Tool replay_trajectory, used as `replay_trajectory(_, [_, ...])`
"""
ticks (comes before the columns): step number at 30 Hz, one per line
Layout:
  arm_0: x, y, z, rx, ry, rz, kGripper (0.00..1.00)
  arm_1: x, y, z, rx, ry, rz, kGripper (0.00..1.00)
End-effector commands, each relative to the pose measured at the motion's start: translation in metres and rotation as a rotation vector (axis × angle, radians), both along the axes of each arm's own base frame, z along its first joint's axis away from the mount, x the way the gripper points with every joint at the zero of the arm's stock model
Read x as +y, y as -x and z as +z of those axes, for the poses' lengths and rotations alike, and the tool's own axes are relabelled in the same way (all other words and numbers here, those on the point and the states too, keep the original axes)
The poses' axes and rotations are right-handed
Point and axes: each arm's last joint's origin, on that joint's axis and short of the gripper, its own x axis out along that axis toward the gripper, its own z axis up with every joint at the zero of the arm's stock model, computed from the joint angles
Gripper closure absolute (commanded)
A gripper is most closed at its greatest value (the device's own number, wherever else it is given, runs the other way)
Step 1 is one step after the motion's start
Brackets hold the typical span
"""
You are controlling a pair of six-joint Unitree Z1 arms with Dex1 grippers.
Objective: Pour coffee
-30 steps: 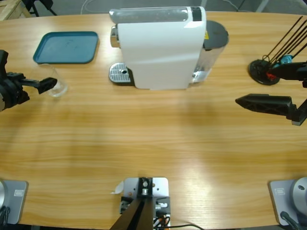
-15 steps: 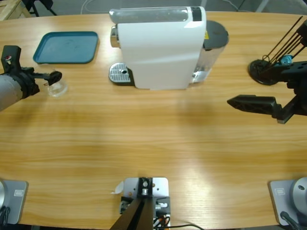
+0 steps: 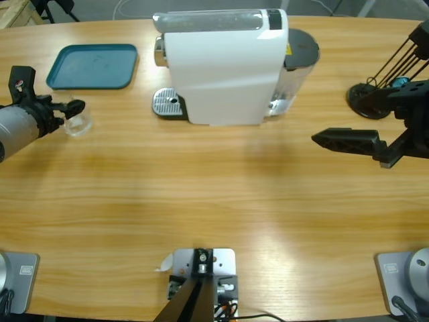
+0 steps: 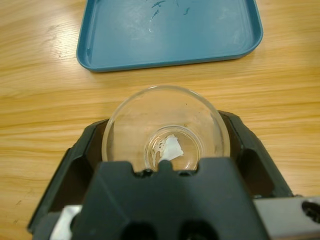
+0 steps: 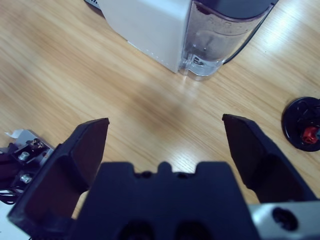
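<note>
A clear glass cup (image 4: 166, 131) stands on the table just in front of the blue tray. My left gripper (image 4: 166, 125) is shut on it, one black jaw against each side. In the high view that gripper (image 3: 70, 107) comes in from the left edge, with the glass cup (image 3: 80, 121) at its tip. The cup's bottom shows only a white glint, and no amber coffee is visible anywhere. My right gripper (image 5: 165, 125) is open and holds nothing. In the high view this gripper (image 3: 325, 139) hovers to the right of the white coffee machine (image 3: 224, 67).
A teal tray (image 3: 92, 66) lies at the back left, just beyond the cup. The machine's metal drip plate (image 3: 167, 104) faces left, and its water tank (image 5: 220, 35) is on the right side. A black stand with thin rods (image 3: 369, 100) sits at the far right.
The left arm has swung its wrist round and back toward the tray, its jaws staying at the glass cup. The right gripper has slid left, closer to the machine.
</note>
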Motion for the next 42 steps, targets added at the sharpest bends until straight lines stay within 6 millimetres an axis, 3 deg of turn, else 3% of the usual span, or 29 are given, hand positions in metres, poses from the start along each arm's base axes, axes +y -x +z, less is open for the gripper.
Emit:
replay_trajectory(1, [0.013, 0.013, -0.011, 0.043, -0.103, -0.051, 1.000, 0.004, -0.002, -0.015, 0.026, 0.045, -0.013, 0.000])
replay_trajectory(3, [0.010, 0.013, -0.003, 0.028, -0.106, -0.124, 1.000, 0.003, -0.001, -0.013, 0.017, 0.042, -0.016, 0.000])
replay_trajectory(8, [0.010, 0.005, 0.038, -0.077, -0.126, -0.653, 1.000, -0.003, 0.003, -0.004, -0.018, 0.021, 0.010, 0.000])
replay_trajectory(11, [0.023, 0.003, 0.057, -0.120, -0.130, -0.875, 1.000, -0.011, 0.008, -0.002, -0.032, 0.006, 0.008, 0.000])
replay_trajectory(14, [0.036, -0.001, 0.066, -0.175, -0.125, -0.976, 1.000, -0.016, 0.012, -0.004, -0.034, 0.003, 0.006, 0.000])
replay_trajectory(20, [0.040, -0.049, 0.056, -0.200, 0.033, -1.179, 1.000, -0.029, 0.021, -0.004, -0.025, 0.017, 0.000, 0.000])
replay_trajectory(23, [0.035, -0.073, 0.055, -0.233, 0.001, -1.225, 1.000, -0.039, 0.028, -0.003, -0.024, 0.030, -0.006, 0.000])
replay_trajectory(25, [0.030, -0.087, 0.042, -0.209, 0.025, -1.260, 1.000, -0.045, 0.032, -0.002, -0.023, 0.031, -0.006, 0.000])
replay_trajectory(32, [0.001, -0.102, 0.009, -0.131, 0.010, -1.351, 1.000, -0.043, 0.030, -0.002, -0.016, 0.050, -0.007, 0.000])
replay_trajectory(42, [-0.034, -0.135, 0.008, -0.170, 0.030, -1.409, 1.000, -0.039, 0.027, -0.007, -0.005, 0.069, -0.009, 0.000])
